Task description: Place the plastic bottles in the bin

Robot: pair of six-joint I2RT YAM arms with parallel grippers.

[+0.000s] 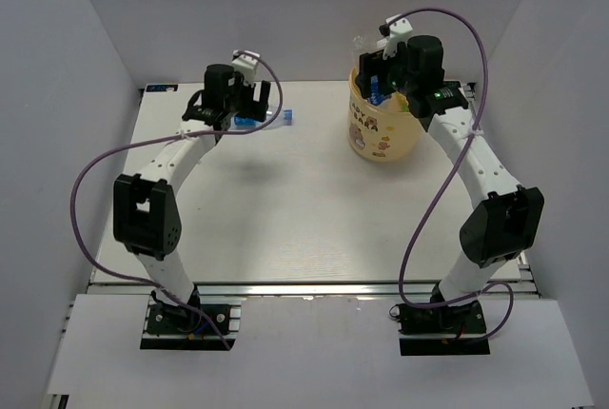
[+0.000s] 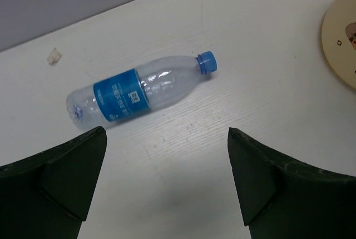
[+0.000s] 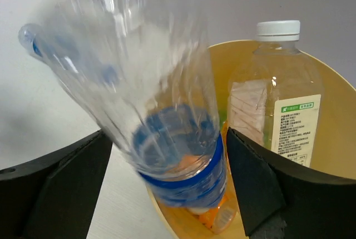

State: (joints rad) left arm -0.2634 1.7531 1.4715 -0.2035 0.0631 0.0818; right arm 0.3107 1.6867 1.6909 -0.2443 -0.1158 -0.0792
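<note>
Over the bin point(image 3: 339, 139), the right gripper point(image 3: 167, 133) stood with fingers wide apart. A blurred clear bottle point(image 3: 161, 111) with a blue label lay tilted between them, its lower end in the bin's mouth; contact with the fingers could not be determined. A pale-labelled bottle point(image 3: 278, 100) stood upright inside the bin. The left gripper point(image 2: 167, 130) hung spread wide, gripping nothing, above the desk point(image 2: 250, 55), just short of a blue-capped bottle point(image 2: 139, 91) lying on its side.

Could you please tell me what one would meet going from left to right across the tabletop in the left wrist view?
small tan scrap → clear bottle with a blue label, on its side, cap pointing right → edge of the pale-yellow bin
</note>
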